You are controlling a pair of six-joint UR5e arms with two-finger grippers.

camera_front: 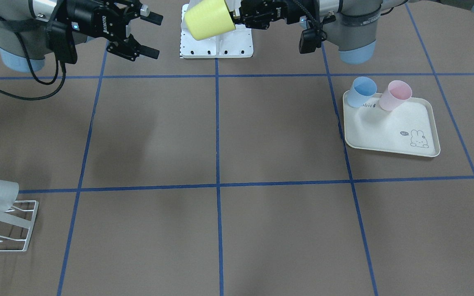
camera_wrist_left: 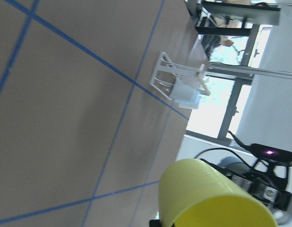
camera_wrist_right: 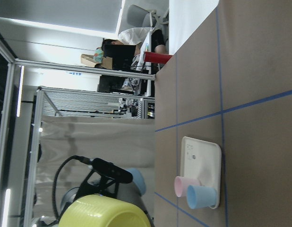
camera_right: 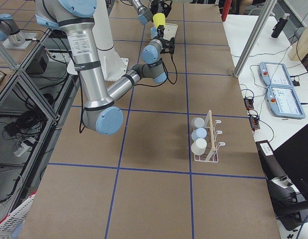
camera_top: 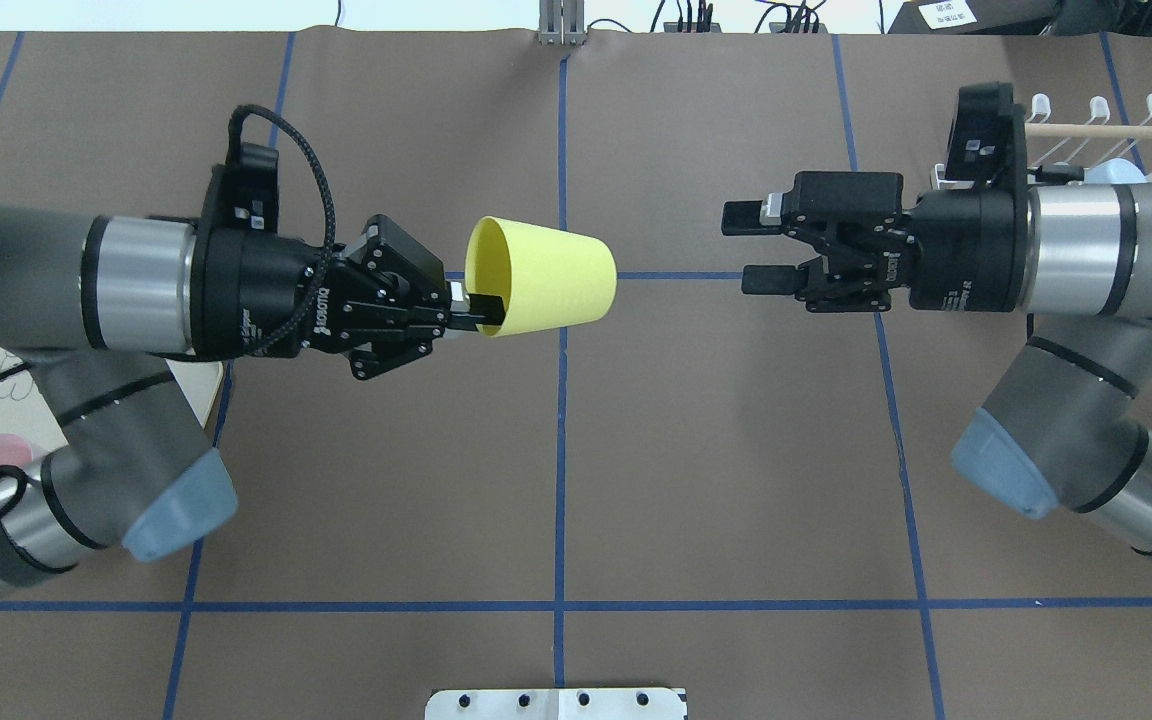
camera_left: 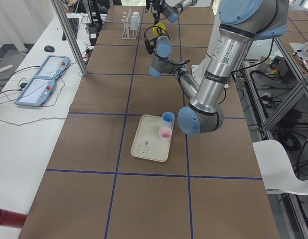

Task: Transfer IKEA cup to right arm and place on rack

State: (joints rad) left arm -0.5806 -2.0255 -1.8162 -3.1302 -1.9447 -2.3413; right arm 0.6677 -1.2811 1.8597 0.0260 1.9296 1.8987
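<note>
The IKEA cup (camera_top: 546, 285) is yellow and lies on its side in the air over the table's middle, its mouth toward my left arm. My left gripper (camera_top: 484, 312) is shut on its rim, with one finger inside the cup. My right gripper (camera_top: 748, 248) hangs open a short gap from the cup's base, facing it with nothing between its fingers. The front view shows the same cup (camera_front: 209, 19) and the open right gripper (camera_front: 154, 35). The white wire rack (camera_right: 209, 144) stands on my right side and holds three pale cups.
A cream tray (camera_front: 389, 131) with a rabbit drawing lies on my left side, bearing a blue cup (camera_front: 362, 91) and a pink cup (camera_front: 394, 95). The white base plate (camera_front: 220, 45) sits between the arms' bases. Blue tape lines grid the brown table.
</note>
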